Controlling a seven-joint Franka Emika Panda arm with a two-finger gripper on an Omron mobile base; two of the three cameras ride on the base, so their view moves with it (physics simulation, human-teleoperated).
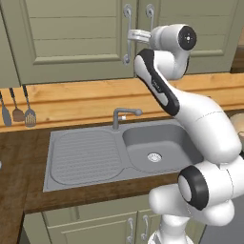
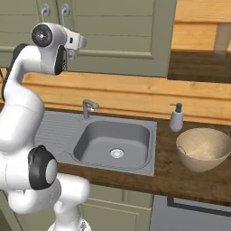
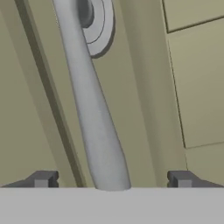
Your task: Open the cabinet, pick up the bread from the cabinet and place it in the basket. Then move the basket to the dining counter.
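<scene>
The gripper [image 3: 111, 179] is spread wide, its 2 fingertips [image 3: 43, 178] flanking the silver bar handle [image 3: 94, 118] of the closed cabinet [image 3: 192, 78] without clamping it.

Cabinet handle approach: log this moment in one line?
phase: reach | gripper: jaws open astride cabinet handle, no grip | cabinet: doors shut | basket: on sink counter

So the cabinet [image 1: 71, 33] hangs on the wall above the sink [image 2: 115, 144], faucet [image 2: 88, 108] behind the bowl. The basket [image 2: 203, 149] sits on the counter right of the sink, soap bottle [image 2: 176, 118] just behind it.
</scene>
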